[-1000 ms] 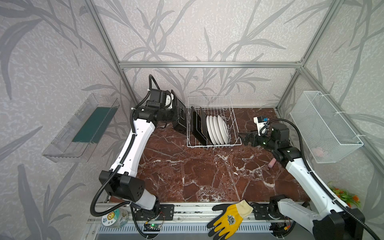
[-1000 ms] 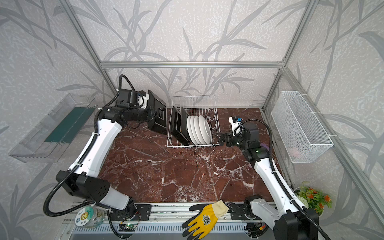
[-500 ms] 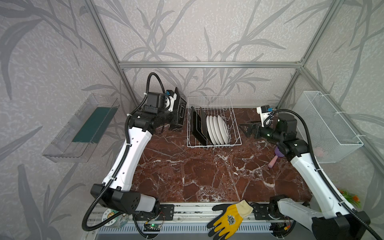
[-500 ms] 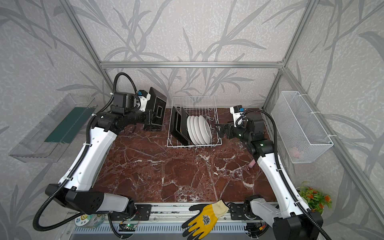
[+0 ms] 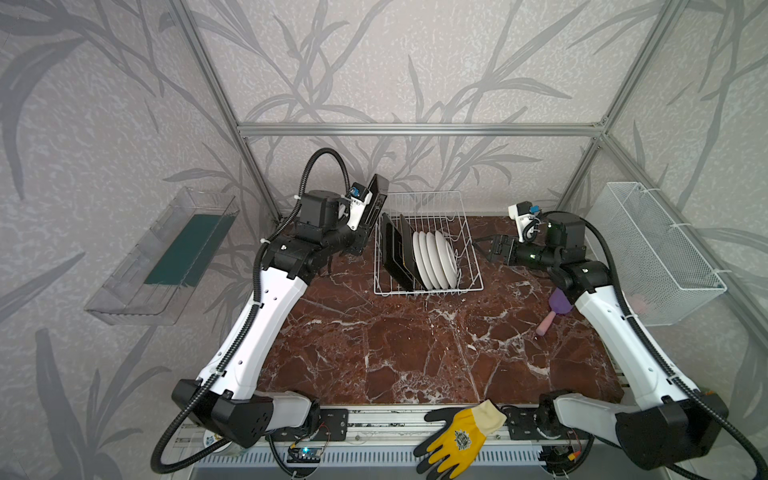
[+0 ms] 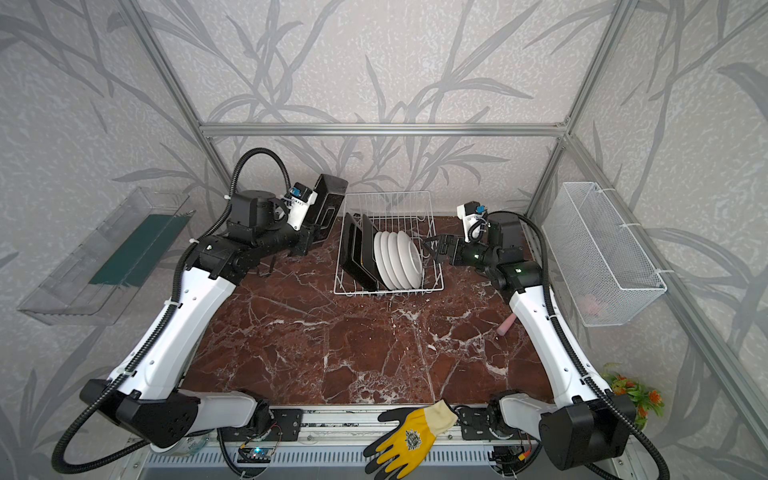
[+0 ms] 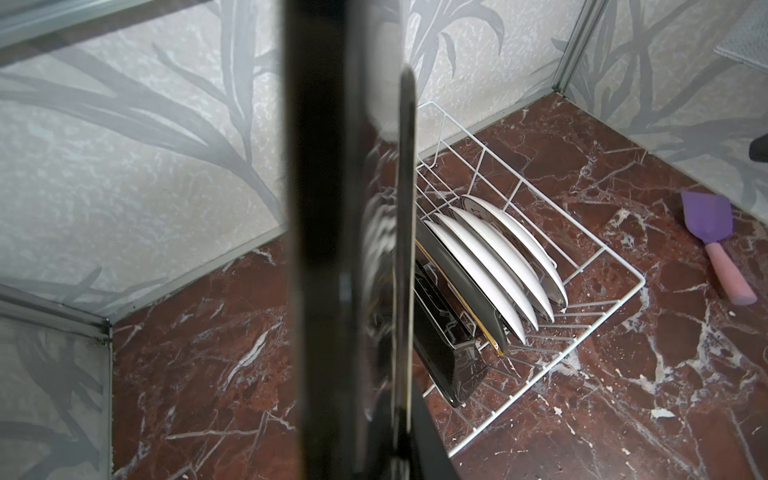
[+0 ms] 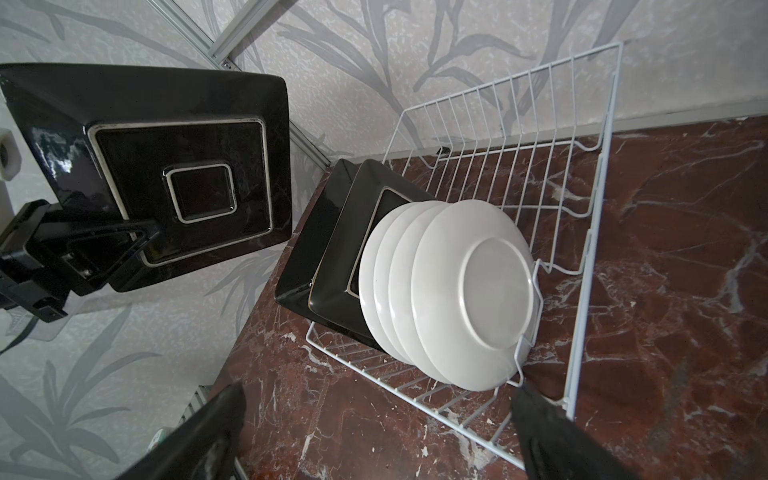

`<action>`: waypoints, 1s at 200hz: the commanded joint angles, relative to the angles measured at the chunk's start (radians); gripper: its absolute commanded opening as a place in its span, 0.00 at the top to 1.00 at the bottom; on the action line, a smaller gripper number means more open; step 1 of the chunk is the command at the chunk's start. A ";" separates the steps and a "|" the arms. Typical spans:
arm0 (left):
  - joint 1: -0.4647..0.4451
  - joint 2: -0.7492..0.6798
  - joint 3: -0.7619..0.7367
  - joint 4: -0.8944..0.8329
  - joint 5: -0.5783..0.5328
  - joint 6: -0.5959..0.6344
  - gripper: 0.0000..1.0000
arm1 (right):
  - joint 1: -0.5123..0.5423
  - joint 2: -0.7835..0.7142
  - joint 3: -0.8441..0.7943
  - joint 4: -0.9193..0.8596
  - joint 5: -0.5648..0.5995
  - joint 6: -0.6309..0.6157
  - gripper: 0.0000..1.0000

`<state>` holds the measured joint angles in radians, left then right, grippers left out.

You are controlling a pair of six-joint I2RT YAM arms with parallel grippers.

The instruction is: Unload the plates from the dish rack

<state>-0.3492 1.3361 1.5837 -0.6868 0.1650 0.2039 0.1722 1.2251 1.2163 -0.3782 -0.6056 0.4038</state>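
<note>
I had the left hand [image 8: 137, 243] clenched on a black square plate [image 8: 178, 166] by one edge, roughly upright in the air just left of the dish rack [image 5: 428, 205], clear of its wires. Right hand [image 6: 432, 246] hung released just right of the rack. Inside the rack were 2 square plates [image 5: 395, 253] at left and 4 round white plates [image 5: 434, 259] beside them, backs only showing. The glove [image 5: 461, 436] badge, well in front of the rack, was too small to read. The spatula [image 5: 557, 305], right of the rack, was partly hidden behind the r. arm.
</note>
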 commanded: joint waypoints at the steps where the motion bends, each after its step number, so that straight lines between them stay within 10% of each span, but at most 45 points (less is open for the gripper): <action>1: -0.038 -0.071 0.008 0.267 -0.049 0.174 1.00 | 0.007 0.008 0.044 0.009 -0.038 0.066 0.01; 200: -0.196 -0.159 -0.296 0.694 -0.193 0.756 1.00 | 0.007 0.069 0.140 0.068 -0.058 0.224 0.01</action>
<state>-0.5362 1.2636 1.2716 -0.3313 -0.0097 0.8429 0.1761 1.2846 1.3254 -0.3550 -0.6292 0.5888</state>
